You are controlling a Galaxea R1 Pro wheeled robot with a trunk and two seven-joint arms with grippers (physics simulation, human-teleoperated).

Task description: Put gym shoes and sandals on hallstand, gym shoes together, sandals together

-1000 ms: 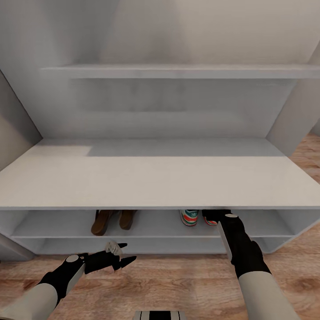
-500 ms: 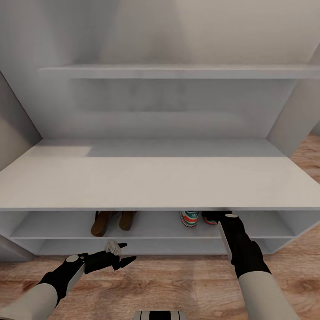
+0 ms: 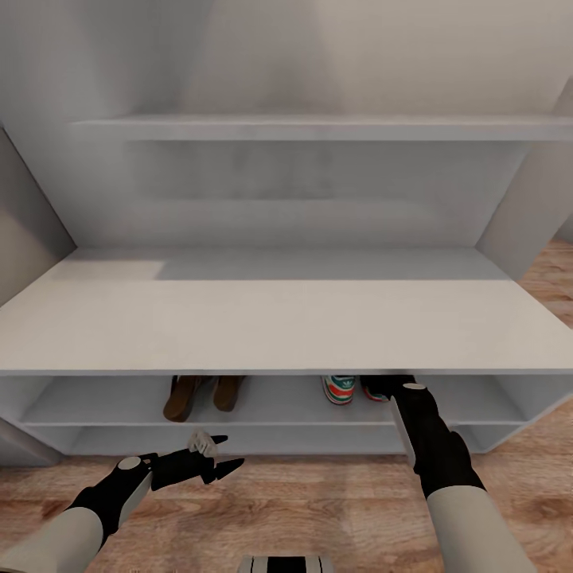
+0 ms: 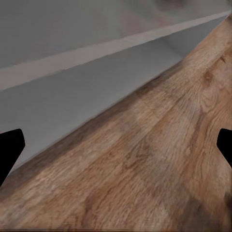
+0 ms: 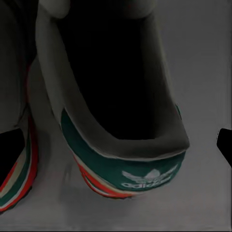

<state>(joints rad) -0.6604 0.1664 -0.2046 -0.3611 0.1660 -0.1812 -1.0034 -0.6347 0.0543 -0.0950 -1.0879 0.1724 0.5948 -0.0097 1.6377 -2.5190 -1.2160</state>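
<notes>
Corridor hallstand (image 3: 263,326) | sandals (image 3: 203,395) and gym shoes (image 3: 354,388) shelved in pairs | right end effector (image 3: 380,387) wide (releasing) | next: withdraw clear.

The white hallstand (image 3: 263,326) sat on the wood-plank corridor floor (image 3: 318,509). Its upper open shelf held the two brown sandals (image 3: 200,395) side by side toward the left and the two gym shoes (image 3: 354,389) together further right, heels facing out. Flat top was bare.
</notes>
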